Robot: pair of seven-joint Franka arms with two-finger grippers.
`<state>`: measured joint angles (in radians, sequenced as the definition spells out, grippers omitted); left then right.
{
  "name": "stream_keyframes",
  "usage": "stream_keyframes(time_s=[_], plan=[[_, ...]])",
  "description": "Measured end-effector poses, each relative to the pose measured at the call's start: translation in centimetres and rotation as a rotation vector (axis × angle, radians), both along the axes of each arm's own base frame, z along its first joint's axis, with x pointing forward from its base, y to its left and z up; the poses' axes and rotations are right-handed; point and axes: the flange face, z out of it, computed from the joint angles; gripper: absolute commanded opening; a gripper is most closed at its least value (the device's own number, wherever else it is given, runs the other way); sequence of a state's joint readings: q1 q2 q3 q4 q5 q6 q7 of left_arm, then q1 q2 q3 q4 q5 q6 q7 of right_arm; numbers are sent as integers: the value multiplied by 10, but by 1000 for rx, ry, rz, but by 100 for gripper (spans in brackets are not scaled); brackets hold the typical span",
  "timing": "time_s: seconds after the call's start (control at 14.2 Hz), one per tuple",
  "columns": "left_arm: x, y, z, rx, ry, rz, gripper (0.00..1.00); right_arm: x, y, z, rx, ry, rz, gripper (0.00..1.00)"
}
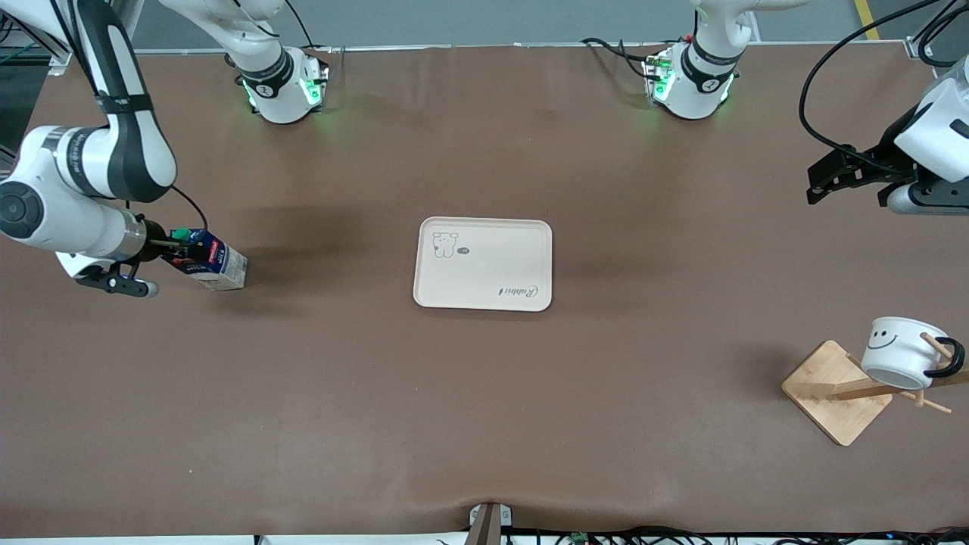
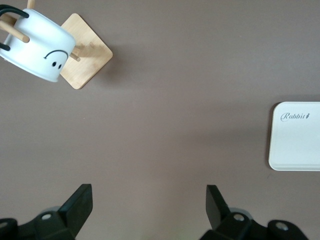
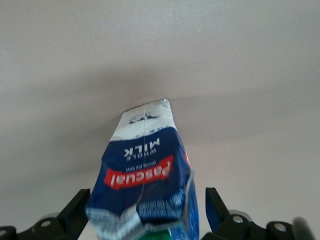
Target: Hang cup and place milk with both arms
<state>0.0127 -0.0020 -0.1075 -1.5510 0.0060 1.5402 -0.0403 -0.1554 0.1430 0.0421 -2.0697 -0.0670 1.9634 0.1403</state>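
The milk, a dark blue carton with a green cap, stands upright at the right arm's end of the table, cap end toward my right gripper. In the right wrist view the milk sits between the spread fingers of my right gripper, with a gap showing at one finger. The white smiley cup hangs by its black handle on a wooden rack; it also shows in the left wrist view. My left gripper is open and empty, up over the table's left arm end.
A cream tray with a small animal drawing lies in the middle of the table; its edge shows in the left wrist view. The rack's square wooden base stands near the table's front corner at the left arm's end.
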Motion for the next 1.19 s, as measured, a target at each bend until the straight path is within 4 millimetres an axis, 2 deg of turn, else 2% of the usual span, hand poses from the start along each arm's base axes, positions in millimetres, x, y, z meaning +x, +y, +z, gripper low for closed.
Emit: stream_keyframes(time_s=[0.14, 0.28, 0.56, 0.84, 0.98, 1.19], plan=[[-1, 1, 1, 0, 5, 2, 100, 15, -2, 38, -3, 3, -3, 100], [-1, 2, 2, 0, 3, 3, 100, 32, 1, 87, -1, 14, 10, 100], [-3, 3, 5, 1, 4, 5, 100, 70, 25, 177, 1, -102, 91, 100], [-9, 7, 8, 4, 26, 12, 100, 86, 32, 255, -10, -264, 115, 100], [-12, 11, 11, 5, 32, 20, 100, 85, 36, 276, -12, -296, 124, 100], [-24, 23, 18, 8, 43, 27, 100, 72, 36, 278, 15, -222, 171, 100]])
